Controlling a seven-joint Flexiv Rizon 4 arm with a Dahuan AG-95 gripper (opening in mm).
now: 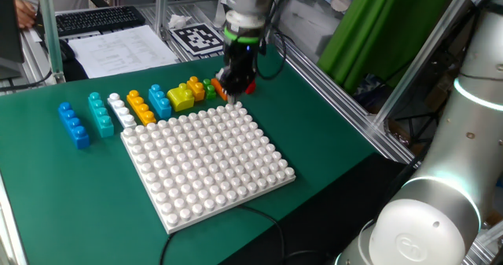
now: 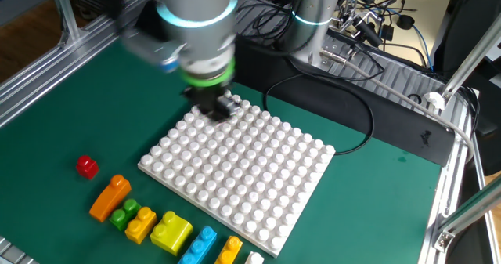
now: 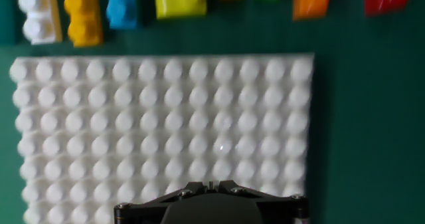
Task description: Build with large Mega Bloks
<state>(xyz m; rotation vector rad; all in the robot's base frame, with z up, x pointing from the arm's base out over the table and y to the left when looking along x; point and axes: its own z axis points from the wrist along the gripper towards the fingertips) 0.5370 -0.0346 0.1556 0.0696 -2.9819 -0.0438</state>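
Mega Bloks lie in a row beside the white studded baseplate (image 1: 206, 167). From left they are a blue brick (image 1: 73, 124), teal (image 1: 100, 113), white (image 1: 120, 110), yellow-orange (image 1: 141, 108), blue (image 1: 160, 101), yellow (image 1: 181, 98), then small orange, green, orange and red ones, partly behind the hand. The other fixed view shows the red brick (image 2: 87, 167), orange (image 2: 109, 196), green (image 2: 121, 215) and yellow (image 2: 171, 233). My gripper (image 3: 211, 185) hovers over the baseplate (image 3: 159, 117), its fingers together and holding nothing. It is over the plate's inner part.
No brick stands on the baseplate (image 2: 235, 174). A black cable (image 2: 344, 99) curves over the green mat beside the plate. Papers (image 1: 118, 49), a keyboard and a marker tag (image 1: 196, 37) lie beyond the mat. Aluminium frame rails border the table.
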